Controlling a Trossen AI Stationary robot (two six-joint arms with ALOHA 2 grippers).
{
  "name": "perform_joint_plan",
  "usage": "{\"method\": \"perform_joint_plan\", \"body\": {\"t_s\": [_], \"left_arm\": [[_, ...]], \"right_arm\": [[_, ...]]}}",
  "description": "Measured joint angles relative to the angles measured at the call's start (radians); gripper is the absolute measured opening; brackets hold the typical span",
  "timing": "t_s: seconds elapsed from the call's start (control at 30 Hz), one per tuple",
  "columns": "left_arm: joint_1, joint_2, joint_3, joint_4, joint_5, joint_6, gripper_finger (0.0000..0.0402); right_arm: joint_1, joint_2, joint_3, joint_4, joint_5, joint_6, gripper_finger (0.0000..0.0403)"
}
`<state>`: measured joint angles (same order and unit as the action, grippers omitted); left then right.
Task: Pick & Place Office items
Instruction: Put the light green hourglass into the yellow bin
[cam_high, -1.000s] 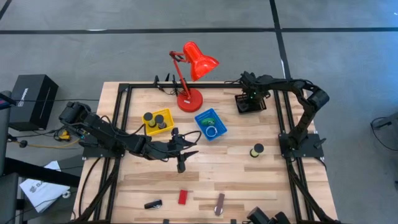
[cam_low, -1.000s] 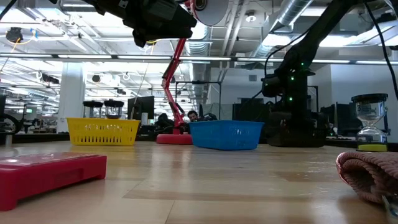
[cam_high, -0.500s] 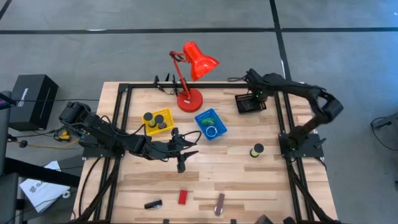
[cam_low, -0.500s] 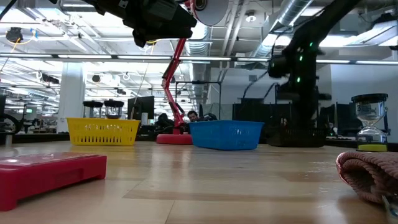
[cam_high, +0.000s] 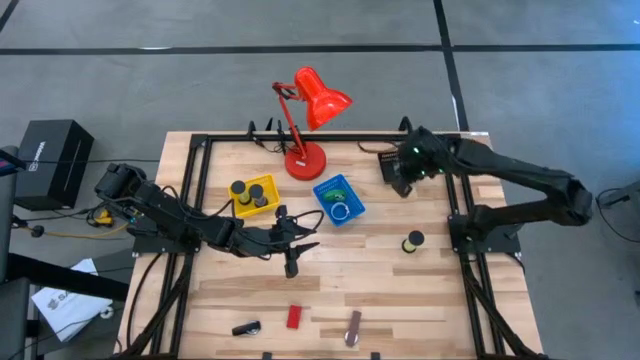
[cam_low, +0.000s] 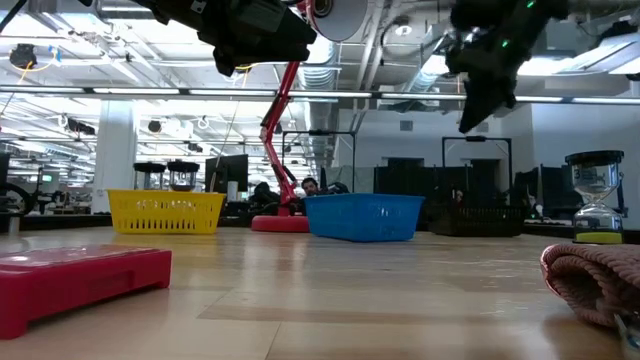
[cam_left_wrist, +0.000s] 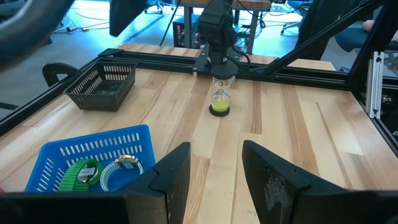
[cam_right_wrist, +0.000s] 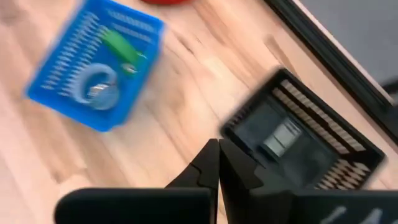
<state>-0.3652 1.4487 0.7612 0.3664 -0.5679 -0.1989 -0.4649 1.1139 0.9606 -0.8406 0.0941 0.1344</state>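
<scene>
Right gripper (cam_right_wrist: 217, 163): fingers pressed together, holding nothing, raised over the black mesh tray (cam_high: 392, 166) at the table's far right corner. In the wrist view a pale block lies inside that tray. The arm reaches in from its base at the right edge, elbow swung well out past the table frame.

Left gripper (cam_high: 292, 246): fingers (cam_left_wrist: 171, 171) apart, nothing between them, raised over mid-table. The arm is stretched out from its base at the left edge, waiting.

Office items, placed: a green piece (cam_left_wrist: 78, 175) and a silvery ring (cam_left_wrist: 122, 170) in the blue tray (cam_high: 338, 199); two dark-capped hourglasses in the yellow tray (cam_high: 255, 194).

Office items, loose on the near boards: a red block (cam_high: 293, 317), a small black piece (cam_high: 246, 328), a ribbed brown band with a metal end.

Other: a small hourglass (cam_high: 413, 242) stands near the right arm's base. A red desk lamp (cam_high: 304, 120) stands at the far edge.

Handling, judged: the loose pieces look small and light, the brown band soft. The red block should take a pinch across its narrow sides. The band is best gripped across its middle, and its metal may be slick. The hourglass looks fragile and may topple.
</scene>
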Motion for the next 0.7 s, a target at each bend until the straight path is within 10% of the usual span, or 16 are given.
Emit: {"method": "perform_joint_plan", "body": {"t_s": [0.7], "left_arm": [[0.056, 0.000, 0.000, 0.022, 0.000, -0.018, 0.0140]], "right_arm": [[0.480, -0.392, -0.532, 0.725, -0.045, -0.021, 0.0000]]}}
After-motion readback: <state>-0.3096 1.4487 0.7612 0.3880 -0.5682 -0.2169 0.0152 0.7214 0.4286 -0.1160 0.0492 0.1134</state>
